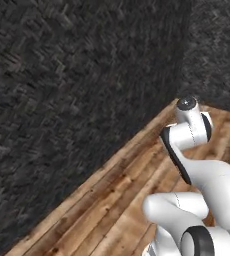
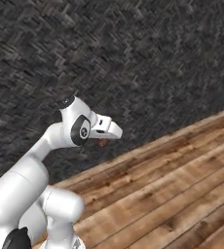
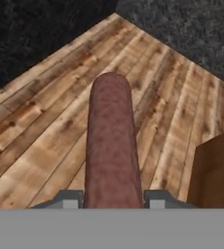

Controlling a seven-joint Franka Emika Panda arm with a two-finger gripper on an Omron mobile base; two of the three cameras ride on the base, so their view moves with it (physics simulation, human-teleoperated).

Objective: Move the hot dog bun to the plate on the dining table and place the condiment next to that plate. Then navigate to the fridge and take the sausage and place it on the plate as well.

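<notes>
Reddish-brown sausage (image 3: 112, 146), long and round-ended, sits clamped between the two finger tips (image 3: 67, 198) of the gripper (image 3: 113, 200); the jaws are closed on its near end, and it juts straight out along the hand's line of sight, over bare floor. From the right base view only a small reddish bit of it (image 2: 103, 143) peeks out beneath the hand.

Arm: white with dark joints, folded close over the base. Lower links bulk large near the base, upper link (image 2: 41, 146) rises to a bent wrist, hand (image 2: 105, 128) tilted down and pointing toward the floor. Left base view shows the wrist joint (image 1: 189, 125) from behind, topped by a dark cap.

Floor (image 2: 182, 185): wood planks, warm brown with darker knots and streaks, running up to the wall. Wall (image 1: 77, 75): dark, rough, woven-looking grey-black texture; two faces meet in a corner (image 3: 115, 11). One plain brown wooden block or panel (image 3: 216, 170) stands at the right edge of the hand view; cannot tell what it belongs to.
</notes>
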